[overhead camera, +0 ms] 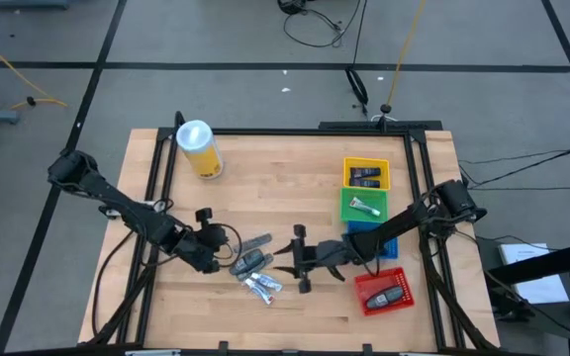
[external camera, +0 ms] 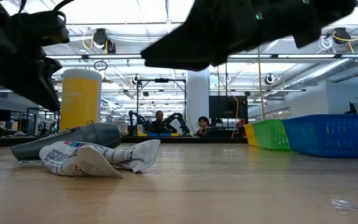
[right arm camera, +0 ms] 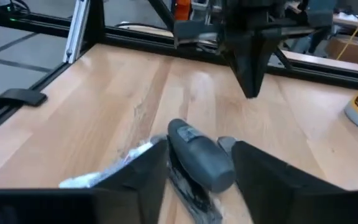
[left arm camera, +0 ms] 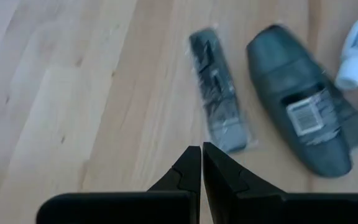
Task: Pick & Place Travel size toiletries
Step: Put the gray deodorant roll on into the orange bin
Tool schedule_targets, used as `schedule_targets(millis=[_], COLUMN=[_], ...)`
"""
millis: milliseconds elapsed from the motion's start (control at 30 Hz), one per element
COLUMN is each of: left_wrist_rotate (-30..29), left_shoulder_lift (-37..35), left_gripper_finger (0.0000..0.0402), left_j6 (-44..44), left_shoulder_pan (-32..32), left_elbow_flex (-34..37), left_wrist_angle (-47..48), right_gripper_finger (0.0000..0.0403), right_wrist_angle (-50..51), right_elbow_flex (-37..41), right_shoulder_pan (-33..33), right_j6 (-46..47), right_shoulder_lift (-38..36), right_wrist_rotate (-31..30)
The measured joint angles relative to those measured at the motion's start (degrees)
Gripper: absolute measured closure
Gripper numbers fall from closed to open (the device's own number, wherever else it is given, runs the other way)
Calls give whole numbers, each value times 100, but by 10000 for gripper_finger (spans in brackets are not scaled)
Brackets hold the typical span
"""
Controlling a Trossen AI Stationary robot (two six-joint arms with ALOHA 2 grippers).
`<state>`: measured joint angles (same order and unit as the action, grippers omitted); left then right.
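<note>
Sorting roughly half done: toiletries already lie in the yellow tray (overhead camera: 366, 162), green tray (overhead camera: 364, 196) and red tray (overhead camera: 366, 297) at 3 o'clock, a cluster (overhead camera: 256, 274) remains mid-desk; left gripper (overhead camera: 224, 259) jaws pressed together, right gripper (overhead camera: 287, 259) jaws spread and empty.

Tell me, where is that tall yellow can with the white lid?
The yellow can stands upright near the table's far left corner in the high view, apart from the pile of toiletries nearer the front.

Bare wood ahead of the left gripper (overhead camera: 228, 259), toiletries (overhead camera: 255, 275) clustered between both arms.
</note>
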<state>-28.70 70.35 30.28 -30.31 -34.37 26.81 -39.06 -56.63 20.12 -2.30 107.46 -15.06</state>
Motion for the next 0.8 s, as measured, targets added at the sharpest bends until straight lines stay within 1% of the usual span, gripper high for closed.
schedule_targets(millis=[133, 300, 400, 467, 567, 700, 800], left_wrist_rotate=[-7, 594, 666, 671, 594, 39, 54], left_shoulder_lift=[0, 0, 0, 8, 106, 226, 352], left_gripper_finger=[382, 382, 383, 382, 383, 383, 383], left_j6=[360, 839, 1033, 1040, 932, 923, 643], left_shoulder_pan=[-251, -805, -1165, -1299, -1266, -920, -579], left_elbow_flex=[127, 317, 355, 467, 741, 1086, 1225], left_wrist_angle=[132, 144, -203, -677, -1475, -2081, -2686], right_gripper_finger=[179, 132, 114, 106, 99, 96, 95], right_wrist_angle=[480, 701, 804, 728, 607, 411, 532], right_elbow_flex=[-278, -327, -327, -328, -331, -392, -397], right_shoulder_pan=[-62, -252, -324, -352, -435, -580, -659], right_j6=[17, 378, 454, 455, 445, 462, 463], right_shoulder_lift=[-9, -9, -7, 47, 222, 538, 664], right_wrist_rotate=[16, 14, 29, 48, 316, 605, 642])
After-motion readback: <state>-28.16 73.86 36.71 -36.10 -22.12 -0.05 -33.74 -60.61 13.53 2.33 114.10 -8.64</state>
